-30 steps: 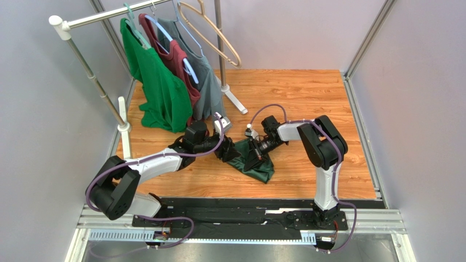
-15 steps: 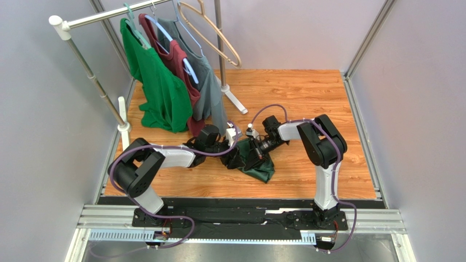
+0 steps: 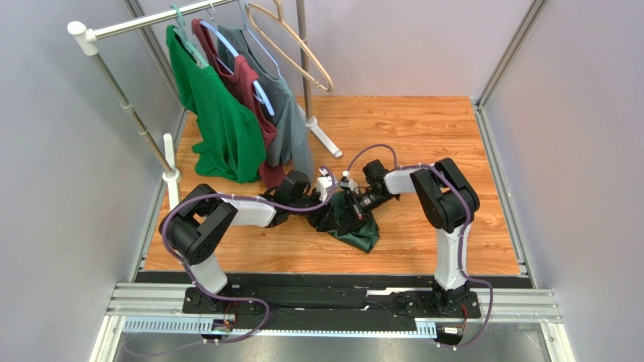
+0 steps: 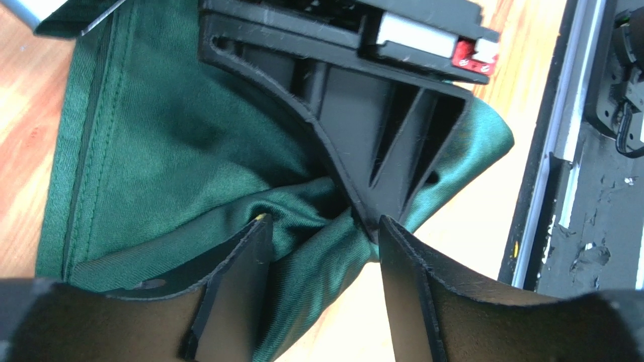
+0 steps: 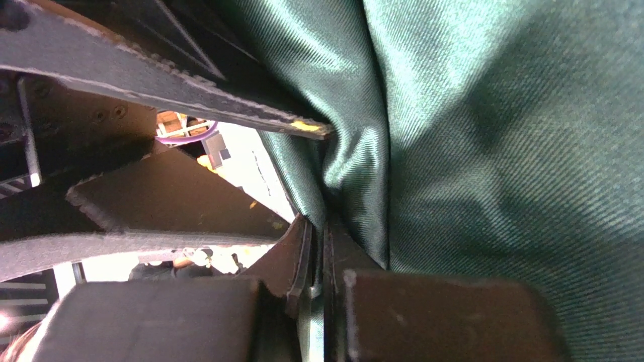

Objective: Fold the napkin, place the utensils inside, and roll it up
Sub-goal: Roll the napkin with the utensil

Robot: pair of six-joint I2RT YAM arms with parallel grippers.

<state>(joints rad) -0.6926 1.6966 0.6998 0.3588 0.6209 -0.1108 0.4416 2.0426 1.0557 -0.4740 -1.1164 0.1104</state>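
Top external view: napkin (image 3: pixel 363 234) bunched up around the middle of the counter (image 3: pixel 423 136). So the right tool (image 5: pixel 317 234) is clenched on a fold, and the left tool (image 4: pixel 321 230) is released, fingers (image 4: pixel 234 294) straddling another bit of cloth.

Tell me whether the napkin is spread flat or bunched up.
Bunched up, not spread. The napkin lies in a creased heap on the table, with one fold pinched in the shut right gripper.

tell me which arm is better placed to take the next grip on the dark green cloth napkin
Left, most likely. The left gripper is open with a bunched fold of the dark green cloth napkin between its fingers, so it only has to close. The right gripper is shut on the napkin.
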